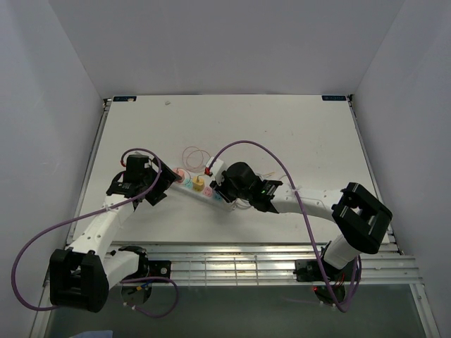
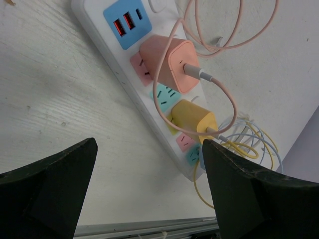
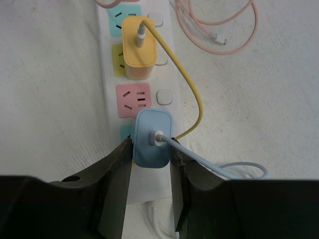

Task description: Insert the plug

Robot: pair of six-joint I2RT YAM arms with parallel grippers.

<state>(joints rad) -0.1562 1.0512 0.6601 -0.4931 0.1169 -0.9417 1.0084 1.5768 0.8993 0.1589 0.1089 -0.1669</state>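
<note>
Right gripper [image 3: 151, 149] had its jaws pinched on the blue plug [image 3: 153, 139], lower middle of frame, over the power strip's [image 3: 169, 79] end. Looked nearly in, final push left. Left gripper [image 2: 149, 144] hung wide open, empty.

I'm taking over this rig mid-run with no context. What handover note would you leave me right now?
Left hand: open, empty, hovering above the power strip.
Right hand: shut on the blue charger, at the strip's end socket.
Done: pink charger and yellow charger sit plugged into the strip.
Left: I cannot tell whether the blue charger is fully seated; probably press it home, then release.
</note>
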